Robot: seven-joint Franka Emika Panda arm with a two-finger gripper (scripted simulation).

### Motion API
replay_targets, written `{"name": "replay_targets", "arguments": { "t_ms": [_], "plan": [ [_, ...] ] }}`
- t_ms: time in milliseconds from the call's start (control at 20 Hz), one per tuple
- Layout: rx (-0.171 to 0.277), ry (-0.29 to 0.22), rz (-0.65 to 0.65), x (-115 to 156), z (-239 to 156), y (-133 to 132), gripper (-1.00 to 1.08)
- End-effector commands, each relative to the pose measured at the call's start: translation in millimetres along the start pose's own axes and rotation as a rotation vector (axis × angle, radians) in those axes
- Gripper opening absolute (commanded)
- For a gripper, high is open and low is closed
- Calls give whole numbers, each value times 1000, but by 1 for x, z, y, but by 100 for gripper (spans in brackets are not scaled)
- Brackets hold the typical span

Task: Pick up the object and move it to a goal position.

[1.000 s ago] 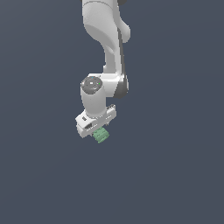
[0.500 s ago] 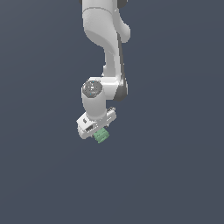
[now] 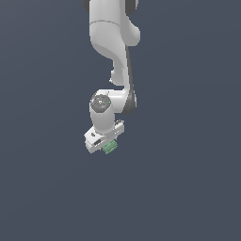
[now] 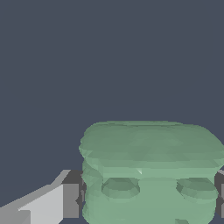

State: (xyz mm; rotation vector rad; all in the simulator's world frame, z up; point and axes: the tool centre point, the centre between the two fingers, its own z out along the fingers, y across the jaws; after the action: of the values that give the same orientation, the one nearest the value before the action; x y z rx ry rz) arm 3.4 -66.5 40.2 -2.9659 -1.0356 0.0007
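The object is a small pale-green blocky piece with round grooves on its side. In the exterior view it sits under the white gripper, resting on the dark floor. In the wrist view the object fills the near field, clamped between the two fingers, which press on both of its sides. The gripper is shut on it. The white arm comes down from the top of the exterior view. No goal mark shows.
A plain dark grey-blue floor surrounds the arm on all sides. No other objects or edges show in either view.
The gripper has moved slightly down to the green object and turned a little. The hold on the object is new.
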Motion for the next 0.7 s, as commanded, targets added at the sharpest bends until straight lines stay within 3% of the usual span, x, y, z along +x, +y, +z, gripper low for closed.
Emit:
{"name": "replay_targets", "arguments": {
  "t_ms": [0, 650],
  "plan": [
    [0, 0, 0, 0, 1, 0, -100],
    [-1, 1, 0, 2, -4, -2, -100]
  ]
}}
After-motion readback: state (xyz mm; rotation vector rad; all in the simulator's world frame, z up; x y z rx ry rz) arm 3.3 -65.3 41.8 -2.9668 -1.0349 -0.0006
